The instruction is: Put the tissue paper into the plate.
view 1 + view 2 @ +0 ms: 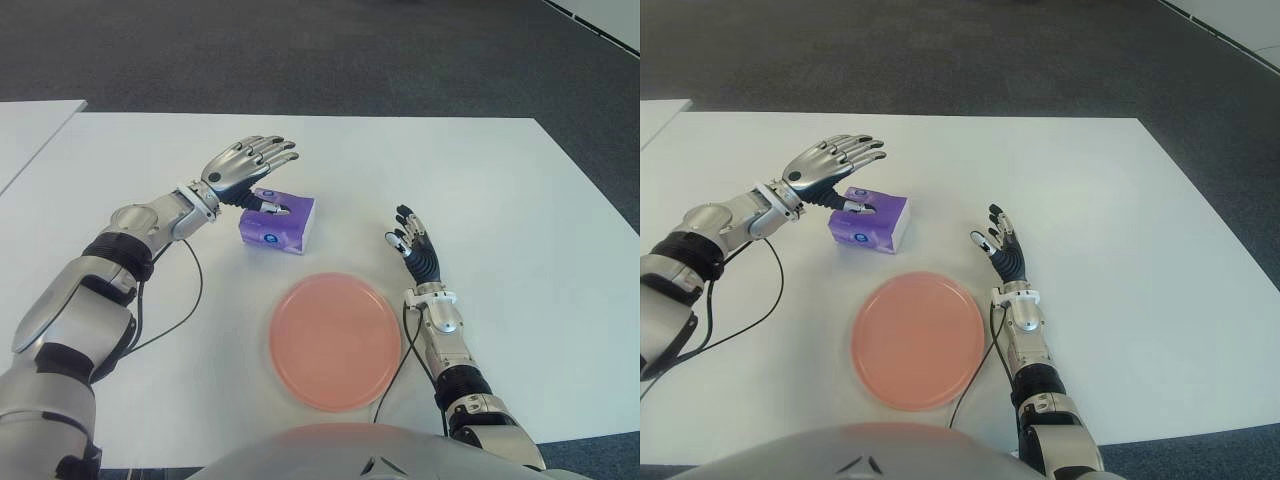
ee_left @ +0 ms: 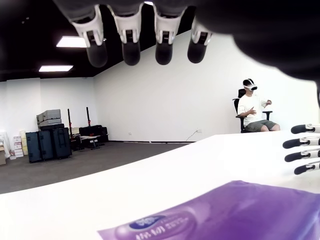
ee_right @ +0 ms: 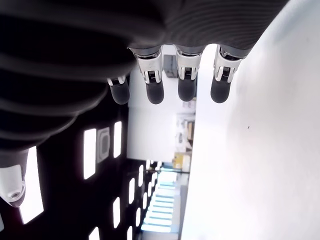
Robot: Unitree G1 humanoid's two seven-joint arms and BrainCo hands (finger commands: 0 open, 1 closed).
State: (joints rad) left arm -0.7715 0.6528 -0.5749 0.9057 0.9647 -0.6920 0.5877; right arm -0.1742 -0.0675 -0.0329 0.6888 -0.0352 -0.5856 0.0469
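Note:
A purple tissue pack [image 1: 278, 222] lies on the white table [image 1: 480, 180], just beyond the pink plate [image 1: 334, 340]. My left hand [image 1: 247, 165] hovers over the pack's left end with fingers spread, the thumb tip close to its top; it holds nothing. In the left wrist view the purple tissue pack [image 2: 225, 215] fills the foreground below the straight fingers [image 2: 131, 47]. My right hand [image 1: 412, 240] shows to the right of the plate, fingers extended and holding nothing. The plate has nothing on it.
A second white table's corner [image 1: 30, 125] shows at the far left. Dark carpet [image 1: 300, 50] lies beyond the table's far edge. A seated person [image 2: 255, 107] wearing a headset appears far off in the left wrist view.

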